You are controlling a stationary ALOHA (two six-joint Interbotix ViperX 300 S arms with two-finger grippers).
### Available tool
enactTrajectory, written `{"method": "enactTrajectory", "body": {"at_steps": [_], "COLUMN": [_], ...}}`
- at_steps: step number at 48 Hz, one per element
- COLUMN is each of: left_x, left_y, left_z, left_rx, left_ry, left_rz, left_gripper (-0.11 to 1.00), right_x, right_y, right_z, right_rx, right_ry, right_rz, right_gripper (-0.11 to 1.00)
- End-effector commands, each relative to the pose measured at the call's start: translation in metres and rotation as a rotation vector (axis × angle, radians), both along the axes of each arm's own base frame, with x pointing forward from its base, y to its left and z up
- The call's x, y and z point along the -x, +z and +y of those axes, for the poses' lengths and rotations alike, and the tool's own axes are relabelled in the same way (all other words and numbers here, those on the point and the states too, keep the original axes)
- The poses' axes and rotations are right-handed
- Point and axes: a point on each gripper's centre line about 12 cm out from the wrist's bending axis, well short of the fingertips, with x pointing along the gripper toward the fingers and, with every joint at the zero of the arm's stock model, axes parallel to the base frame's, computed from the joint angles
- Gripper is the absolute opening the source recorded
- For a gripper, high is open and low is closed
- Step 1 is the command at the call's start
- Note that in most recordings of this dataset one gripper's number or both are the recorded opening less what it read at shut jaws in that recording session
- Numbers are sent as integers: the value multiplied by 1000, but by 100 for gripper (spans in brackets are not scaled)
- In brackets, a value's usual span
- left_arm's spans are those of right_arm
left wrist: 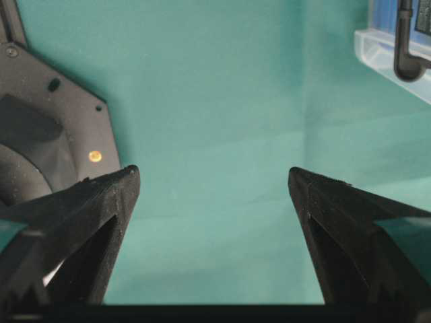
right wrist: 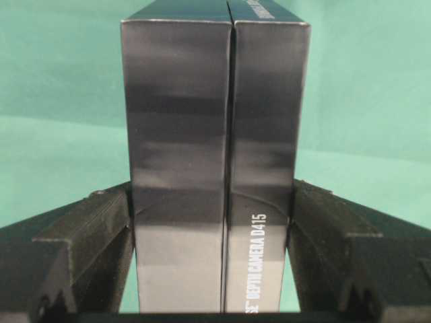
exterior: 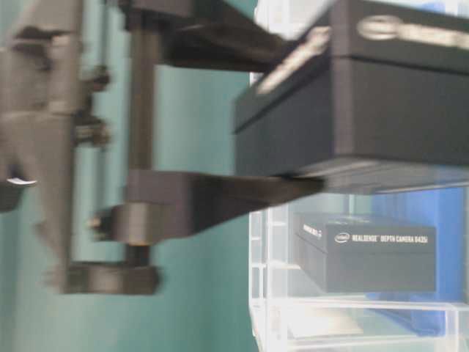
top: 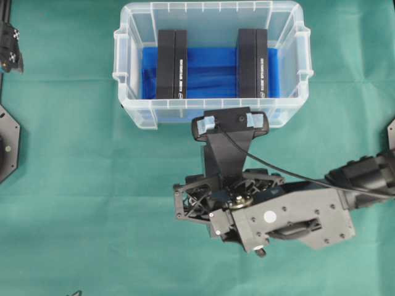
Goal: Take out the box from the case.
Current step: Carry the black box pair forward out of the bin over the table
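My right hand [right wrist: 212,249] is clamped on a black box [right wrist: 215,134] lettered "DEPTH CAMERA D415", held over the green desk [top: 74,185] outside the clear case [top: 290,37]. Overhead the arm hides it, yet shows two black boxes [top: 171,65] on the case's blue cloth [top: 213,74]. My left hand [left wrist: 214,195] is spread wide, holding nothing.

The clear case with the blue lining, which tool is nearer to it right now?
Right. The right tool, shut on a black box, sits just outside the case by its near wall. The left tool is open over bare green cloth, farther away.
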Motion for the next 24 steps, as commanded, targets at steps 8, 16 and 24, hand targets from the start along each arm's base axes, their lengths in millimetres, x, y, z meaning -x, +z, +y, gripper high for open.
{"method": "enactTrajectory", "body": {"at_steps": [8,16,24], "left_x": [-1,-1,-1], "left_y": [3,3,3], "left_z": [0,0,0], "left_rx": [-4,-3,-2], "left_ry": [-2,-2,10], "left_rz": [-9,-7,-12], "left_gripper": [96,96,96], "right_x": [3,7,7], "right_y": [-22,-44,-53], "right_z": [3,3,0], "right_rx": [-57,-78,-85], "right_ry": [-7,1,4], "right_rz": [-48,-53,-64], "right_gripper": [68,68,68]}}
